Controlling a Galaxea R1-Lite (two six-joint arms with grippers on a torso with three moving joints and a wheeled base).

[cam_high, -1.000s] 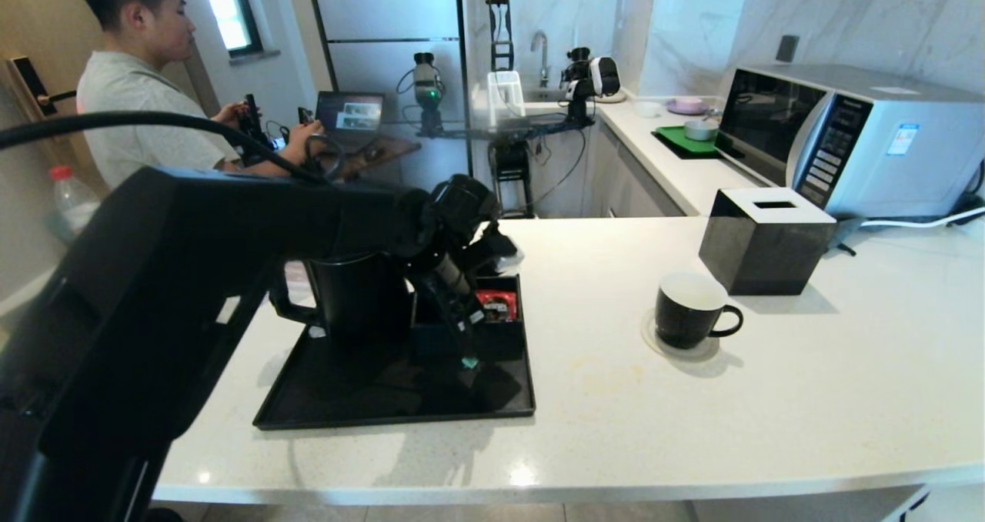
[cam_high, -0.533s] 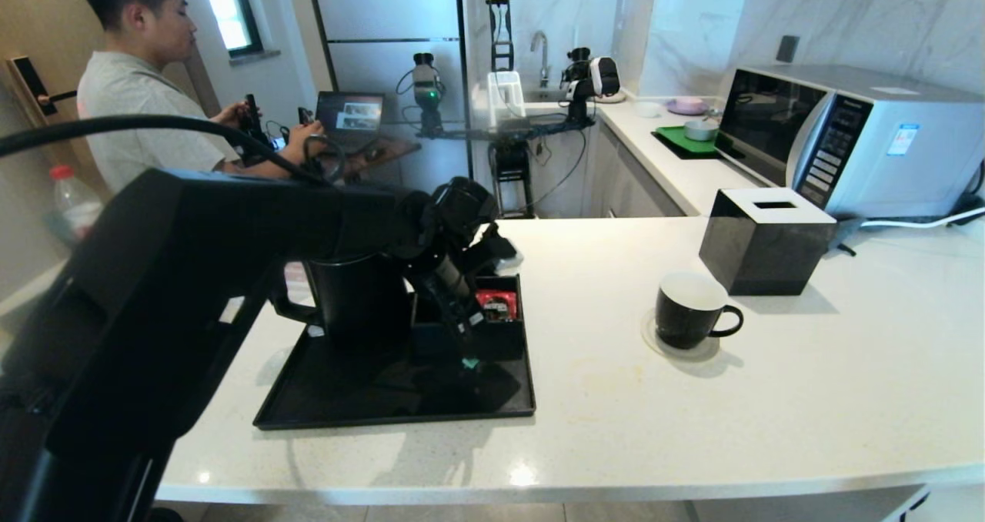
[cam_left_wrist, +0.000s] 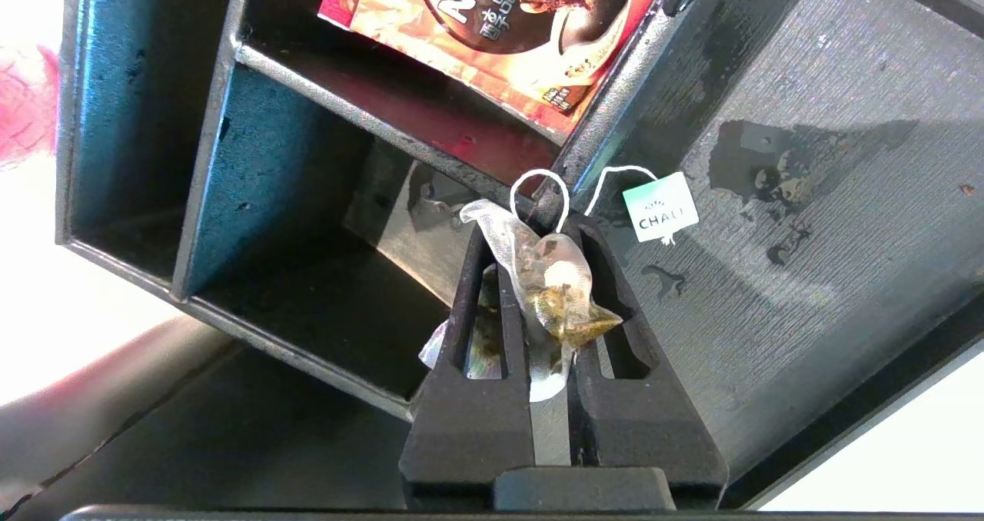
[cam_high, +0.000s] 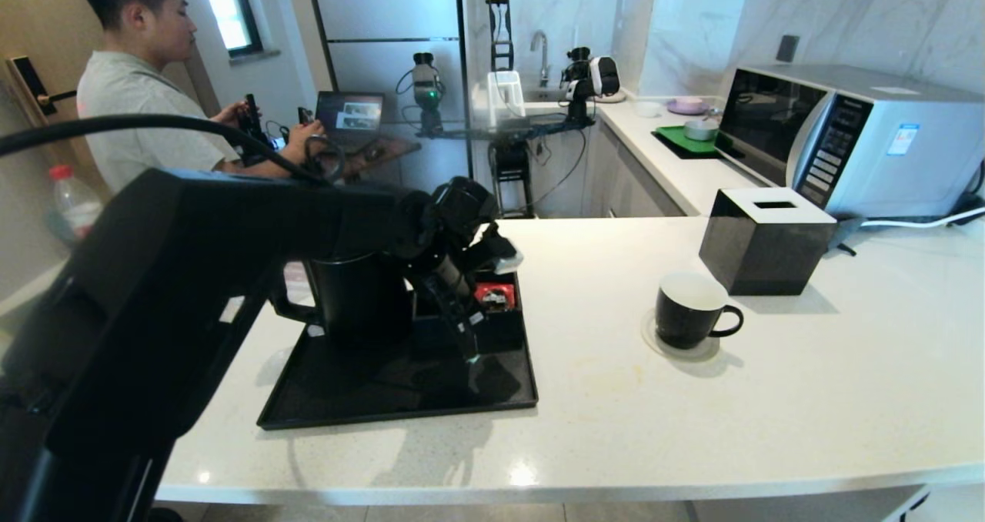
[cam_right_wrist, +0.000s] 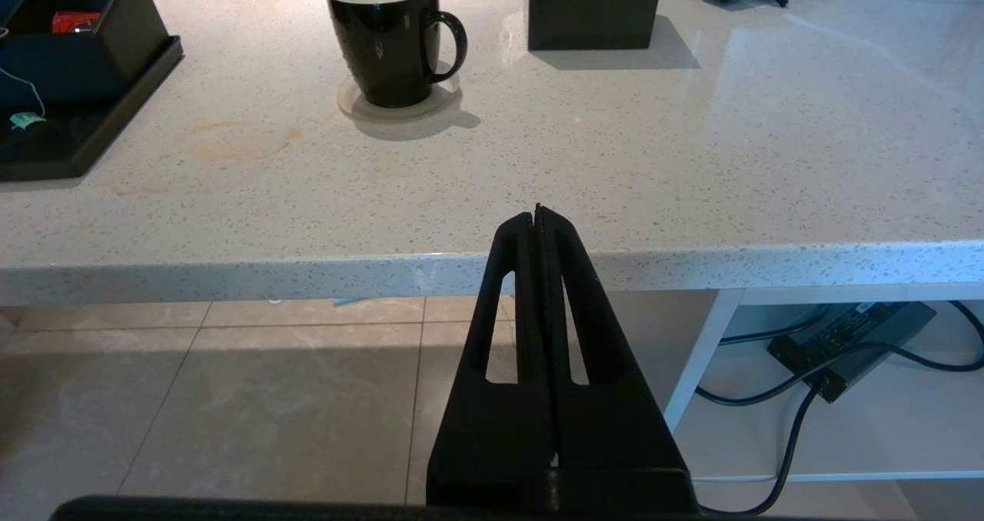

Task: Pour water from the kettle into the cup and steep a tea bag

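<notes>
Open one second ago, the left hand (cam_left_wrist: 550, 256) now pinches the tea bag (cam_left_wrist: 557, 287) above the black tray (cam_high: 400, 399), probably to lift it clear of the organizer box (cam_left_wrist: 231, 198). This bag is grey, translucent, crumpled (teal tag (cam_left_wrist: 659, 207) dangling beyond). By the tabletop (cam_right_wrist: 615, 160) edge, the right hand (cam_right_wrist: 536, 214) is pressed together, well short of the cup (cam_right_wrist: 388, 33).

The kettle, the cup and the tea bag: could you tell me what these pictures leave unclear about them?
- Kettle: in the head view the left arm hides its lid and spout; the left wrist view shows only part of its side.
- Cup: its inside bottom is below the rim in both views, so any contents are unknown.
- Tea bag: the left gripper covers its lower part; in the head view it cannot be made out.
</notes>
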